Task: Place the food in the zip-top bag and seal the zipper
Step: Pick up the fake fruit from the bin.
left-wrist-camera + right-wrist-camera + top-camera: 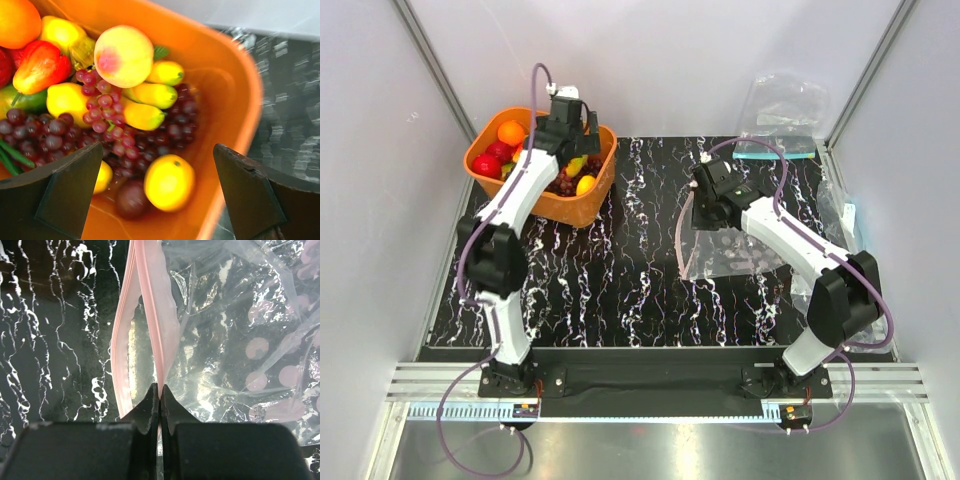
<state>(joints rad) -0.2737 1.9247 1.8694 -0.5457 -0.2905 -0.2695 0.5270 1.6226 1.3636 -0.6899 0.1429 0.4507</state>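
**Two-arm bagging station: fruit in the basket, bag mouth held by one lip**

*Left.* An orange plastic basket (480,150) stands at the far left corner of the black, white-veined table top (620,280). It holds all the food: a round orange toy fruit (511,132), round red toy fruits (488,165) and a yellow-pink peach (123,55). These lie mixed with a yellow banana bunch (150,95) and dark purple grapes (45,132). The left gripper (157,155) hangs over the basket with its fingers spread wide and nothing between them.

*Right.* The clear, crinkly zip-top bag (225,340) hangs from the right gripper, well apart from the basket. The right gripper (159,390) is clamped on the pale pink-red zipper strip (150,305). It pinches one lip, while the other bows away and leaves the mouth partly agape. A second clear bag with a teal-blue strip (775,152) lies at the far right edge.

*Handling (judged).* The fruits look light, hard and smooth. They are likely to roll or squirt out of a shallow pinch, so each is best gripped across its widest girth. The peach sits on top of the pile and is the easiest to reach. The bag film is thin and limp, and the strip is its stiffest part, so that is the sound place to hold it.
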